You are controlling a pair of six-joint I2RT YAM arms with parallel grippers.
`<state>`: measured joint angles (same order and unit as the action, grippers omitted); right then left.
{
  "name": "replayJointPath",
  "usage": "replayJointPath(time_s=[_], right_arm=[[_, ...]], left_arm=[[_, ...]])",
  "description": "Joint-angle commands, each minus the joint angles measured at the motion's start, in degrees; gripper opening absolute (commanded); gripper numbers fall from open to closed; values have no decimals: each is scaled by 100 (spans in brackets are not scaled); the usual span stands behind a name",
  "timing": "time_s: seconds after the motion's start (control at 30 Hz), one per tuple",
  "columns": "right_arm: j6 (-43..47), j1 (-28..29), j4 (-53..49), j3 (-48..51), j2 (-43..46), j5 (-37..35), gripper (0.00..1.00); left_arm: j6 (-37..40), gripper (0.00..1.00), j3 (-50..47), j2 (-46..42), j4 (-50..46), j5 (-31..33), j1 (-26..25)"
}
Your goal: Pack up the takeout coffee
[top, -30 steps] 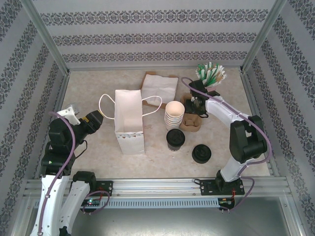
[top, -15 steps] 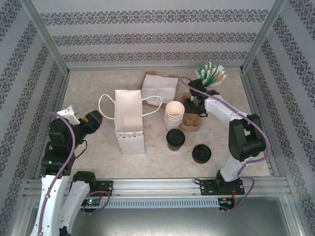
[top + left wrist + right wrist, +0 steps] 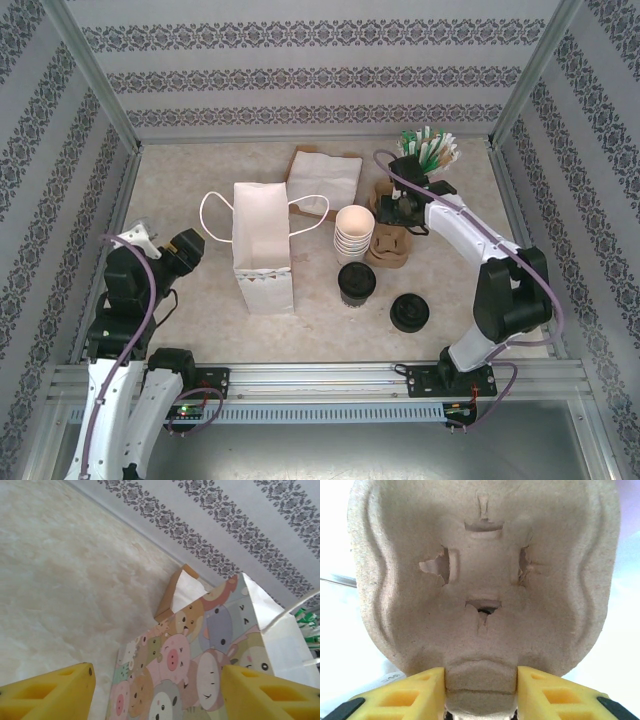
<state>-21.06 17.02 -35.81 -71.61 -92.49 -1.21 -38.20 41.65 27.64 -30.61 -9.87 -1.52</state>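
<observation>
The right gripper (image 3: 480,690) pinched a carrier (image 3: 480,580), the left gripper (image 3: 157,692) hung spread near the bag (image 3: 200,655), and the coffee (image 3: 357,283) stood apart.

Left end effector (image 3: 159,692) gapes wide — right end effector (image 3: 481,685) clamped, arm outstretched.

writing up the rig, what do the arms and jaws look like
The left arm and right arm both have white links, black joint housings and a lilac cable looping alongside. Left gripper and right gripper have blocky yellow jaws with rectangular recesses.
</observation>
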Motion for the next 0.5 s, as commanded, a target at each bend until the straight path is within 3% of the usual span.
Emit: replayJointPath(time_s=[0.0,0.23,0.47], right_arm=[[-80,11,-265,-168,155,-68,40],[-132,9,-416,-152,490,-182,40],[-222,13,-456,25,541,-129,41]], left_arm=[[-102,66,-131,-91,-120,348,-50],[-419,60,-546,260,-149,546,-50],[-840,57,-1118,709,388,244,-50]])
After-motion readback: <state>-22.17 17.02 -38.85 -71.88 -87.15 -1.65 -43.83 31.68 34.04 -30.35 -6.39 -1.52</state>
